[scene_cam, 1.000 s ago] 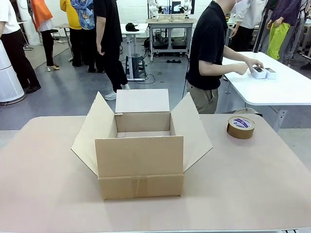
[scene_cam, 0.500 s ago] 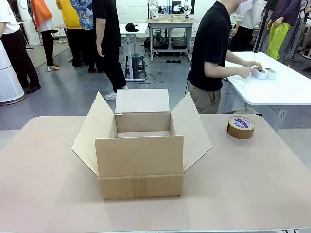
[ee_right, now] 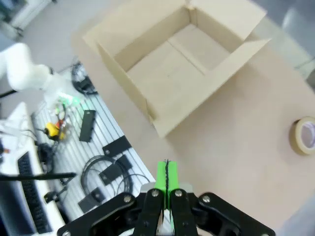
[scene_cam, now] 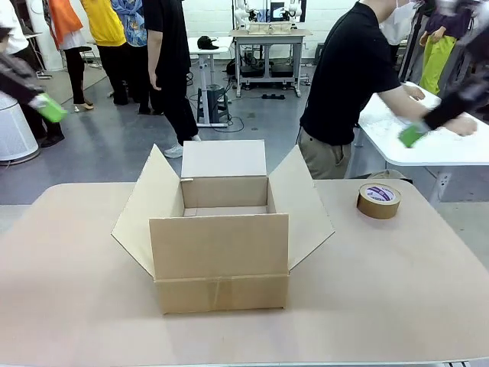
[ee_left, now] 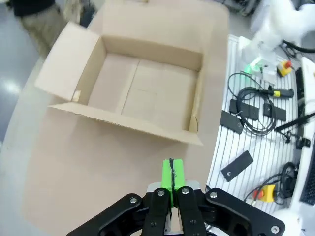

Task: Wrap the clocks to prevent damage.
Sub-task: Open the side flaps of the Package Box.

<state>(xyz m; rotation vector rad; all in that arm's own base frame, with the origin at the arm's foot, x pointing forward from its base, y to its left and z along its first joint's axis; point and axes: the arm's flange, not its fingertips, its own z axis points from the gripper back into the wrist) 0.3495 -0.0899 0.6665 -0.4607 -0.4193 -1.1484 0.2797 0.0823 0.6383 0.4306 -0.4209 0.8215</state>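
Step in hand: judged as preparation; no wrapping has begun.
Clocks: cannot tell where they lie; the person (scene_cam: pixel 348 76) bends over the white table (scene_cam: pixel 451 149) at 2 o'clock from the box, and what lies there is too blurred to identify.
Left gripper (ee_left: pixel 172 169): green pads pressed flat together, nothing between them; held high above the table (scene_cam: pixel 382 290), at 10 o'clock from the box in the front view.
Right gripper (ee_right: pixel 167 174): pads likewise pressed together and empty; raised at 2 o'clock, in front of the white table.
Cardboard box (scene_cam: pixel 220 245): centre of the table, all four flaps folded out, interior bare.
Tape roll (scene_cam: pixel 378 200): flat on the table at 3 o'clock from the box, well apart from it.
Procedure: part the pads before approaching any item. Wait until the person presents a clock. Grip wrapping material by an edge, not the clock face.
Caution: keep both arms clear of the raised side flaps; a knock would shift the light box.
Risk: the right arm works close to the person; approach slowly.
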